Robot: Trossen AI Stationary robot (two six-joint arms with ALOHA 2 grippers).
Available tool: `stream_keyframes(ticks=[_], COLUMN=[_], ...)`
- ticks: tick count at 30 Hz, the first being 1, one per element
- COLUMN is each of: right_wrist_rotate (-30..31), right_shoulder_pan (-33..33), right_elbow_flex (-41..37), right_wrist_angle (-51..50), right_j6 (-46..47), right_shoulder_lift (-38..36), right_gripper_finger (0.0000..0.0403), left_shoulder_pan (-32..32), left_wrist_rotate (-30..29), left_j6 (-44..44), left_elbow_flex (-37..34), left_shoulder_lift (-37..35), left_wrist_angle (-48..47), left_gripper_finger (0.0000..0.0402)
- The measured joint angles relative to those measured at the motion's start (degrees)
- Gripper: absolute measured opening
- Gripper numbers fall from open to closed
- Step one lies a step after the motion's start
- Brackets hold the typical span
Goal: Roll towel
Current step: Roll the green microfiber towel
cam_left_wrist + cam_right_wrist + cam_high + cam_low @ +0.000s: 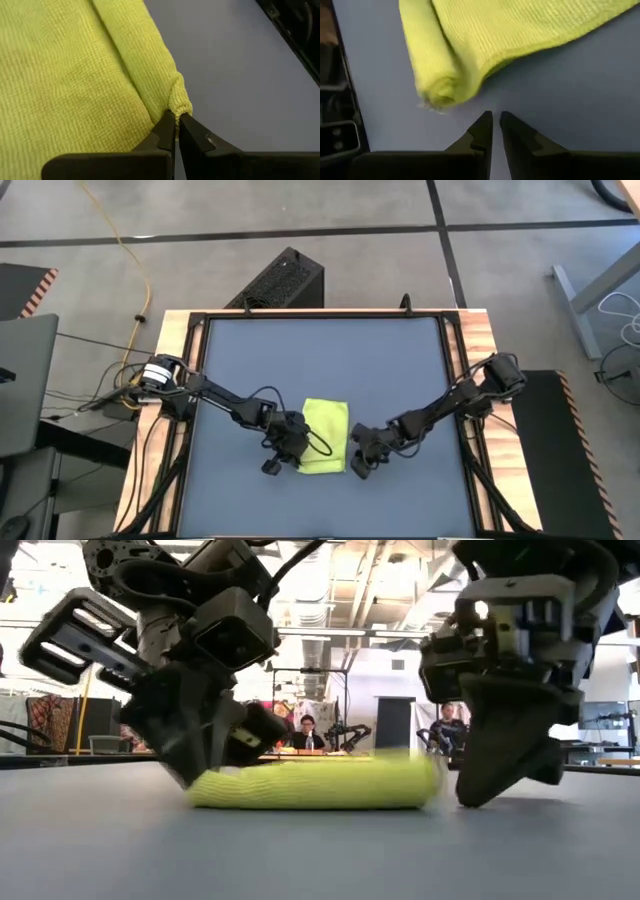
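Note:
The lime towel (325, 430) lies on the dark blue-grey table (320, 360), near its middle. The towel's near part is rolled into a low roll (315, 785); the rest lies flat beyond it (65, 75). My left gripper (176, 119) is shut at the roll's left end, low over the table (291, 461). My right gripper (496, 117) is slightly open just off the roll's right end (437, 95), apart from it, low over the table (358, 464). My left gripper touches the roll's left end (180, 104) with its shut fingertips, slanting down from the table's left. Whether any cloth lies between the tips, I cannot tell. The roll lies on the table.
A wooden frame (180, 330) borders the table. A black box (280, 280) stands on the floor beyond the far edge. Bare table surface lies beyond the towel toward the far edge. In the low view, people (308, 732) sit in the room behind.

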Motion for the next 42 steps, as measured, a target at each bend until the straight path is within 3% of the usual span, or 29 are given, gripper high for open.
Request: stream_keyframes(ticks=[6,10,15,22,25,33,42], right_wrist_rotate=[-0.25,0.54,2.53,13.02,15.12,14.75,14.52], right_shoulder_pan=[0.63,1.29,4.56,9.39,9.59,7.28,6.36], right_elbow_flex=[-0.02,0.02,0.19,0.89,0.89,0.92,3.04], right_wrist_angle=[-2.57,1.02,9.39,9.47,8.99,4.89,5.20], right_j6=[-4.04,-11.18,-29.93,-64.70,-74.25,-81.78,-84.24], right_shoulder_lift=[-2.27,-3.32,-3.23,-3.13,-3.13,-2.04,2.31], right_gripper_finger=[0.0113,0.0153,0.0178,0.0174,0.0168,0.0164,0.0164], left_shoulder_pan=[0.09,0.24,0.87,1.11,1.11,1.11,1.14], left_wrist_rotate=[-0.02,0.53,2.35,3.09,3.28,3.57,3.30], left_j6=[-0.68,-1.43,-2.93,-4.75,-5.27,-7.00,-9.27], left_elbow_flex=[0.01,0.01,0.01,0.01,0.01,0.01,0.05], left_shoulder_lift=[0.00,0.00,0.00,0.02,0.02,0.02,0.02], left_wrist_angle=[0.23,0.45,0.50,1.39,1.39,1.56,3.48], left_gripper_finger=[0.0000,0.0000,0.0000,0.0000,0.0000,0.0000,0.0000])
